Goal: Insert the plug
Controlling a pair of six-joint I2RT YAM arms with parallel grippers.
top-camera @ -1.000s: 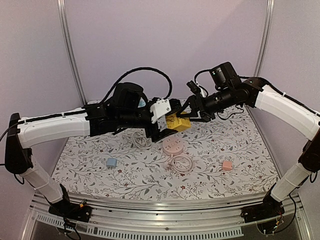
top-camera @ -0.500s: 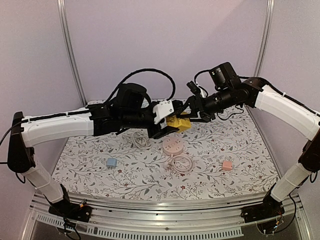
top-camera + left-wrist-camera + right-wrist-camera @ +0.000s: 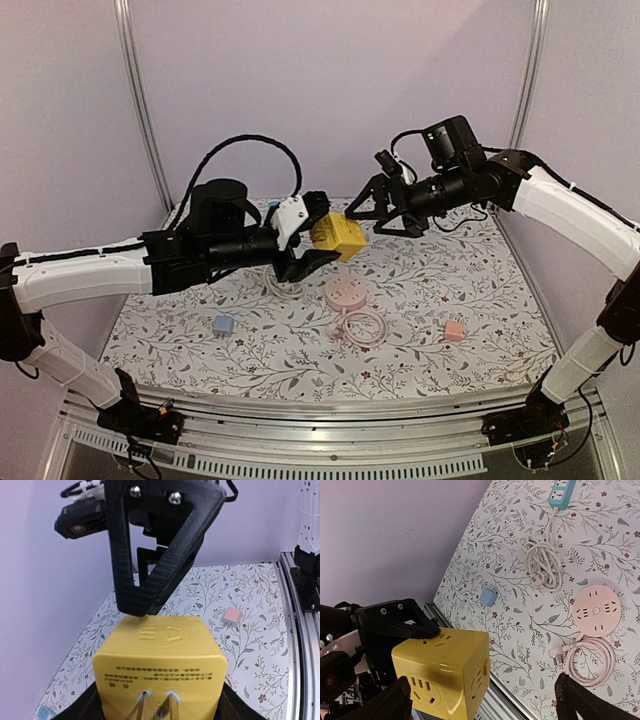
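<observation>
The plug is a yellow cube [image 3: 338, 236] with socket holes on its faces and metal prongs on the face toward the left wrist camera [image 3: 160, 665]. My left gripper [image 3: 322, 234] is shut on it and holds it in the air above the table, its fingers at the cube's two sides [image 3: 157, 702]. My right gripper [image 3: 370, 216] stands open just right of the cube, which sits low between its spread fingers [image 3: 487, 700] in the right wrist view [image 3: 445, 662]. A round pink socket [image 3: 346, 293] lies below on the table [image 3: 596, 611].
A coiled white cord [image 3: 362, 326] with its plug lies beside the pink socket. Another white coil [image 3: 542, 565] leads to a blue power strip [image 3: 562, 492] at the back. A small blue adapter [image 3: 223, 325] and a small pink adapter [image 3: 454, 331] lie on the floral cloth.
The right gripper has opened and let go of the yellow cube. The left gripper closed on the cube and has carried it a little to the left, away from the right gripper.
</observation>
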